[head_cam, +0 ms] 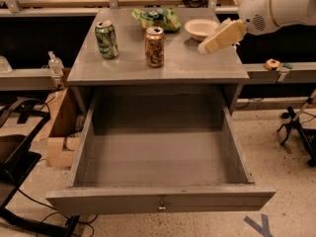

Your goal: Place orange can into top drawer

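Green-and-white can [106, 39] stands upright at left rear of grey cabinet top [197, 65]. Green snack bag [158, 19] lies at rear centre. White bowl [201, 28] sits to its right, just beside the gripper [210, 42], which hangs over the top's right rear. Clear bottle [55, 63] on left ledge. Cardboard box [61, 127] on floor, left. Blue tape mark [259, 224] on floor, bottom right.

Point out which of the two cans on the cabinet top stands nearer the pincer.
The orange can, near the middle of the cabinet top. The green can stands farther left, while the pincer hovers over the right side, by the white bowl.
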Motion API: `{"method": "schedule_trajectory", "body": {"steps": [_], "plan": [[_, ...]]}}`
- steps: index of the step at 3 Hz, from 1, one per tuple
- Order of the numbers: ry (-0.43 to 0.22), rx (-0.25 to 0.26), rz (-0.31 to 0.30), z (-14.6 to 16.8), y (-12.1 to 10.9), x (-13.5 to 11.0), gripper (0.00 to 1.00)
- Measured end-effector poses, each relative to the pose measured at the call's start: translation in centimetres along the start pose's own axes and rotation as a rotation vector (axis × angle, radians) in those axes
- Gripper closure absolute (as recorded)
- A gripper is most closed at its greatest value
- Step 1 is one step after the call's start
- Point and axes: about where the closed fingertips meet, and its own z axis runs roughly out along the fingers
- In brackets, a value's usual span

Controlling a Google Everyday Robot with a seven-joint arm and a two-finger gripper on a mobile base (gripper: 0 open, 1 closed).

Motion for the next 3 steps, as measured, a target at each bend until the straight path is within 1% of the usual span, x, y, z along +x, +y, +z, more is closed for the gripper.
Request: {"method": "schedule_trajectory", "body": {"steps": [1, 2, 3], "plan": [[-0.051, 0.006, 0.034, 1.5, 0.3, 0.0, 0.0], [-0.213, 0.011, 0.149, 7.3, 0.5, -0.2, 0.0], [-0.252, 0.009, 0.202, 10.1, 0.3, 0.3, 0.0]]}}
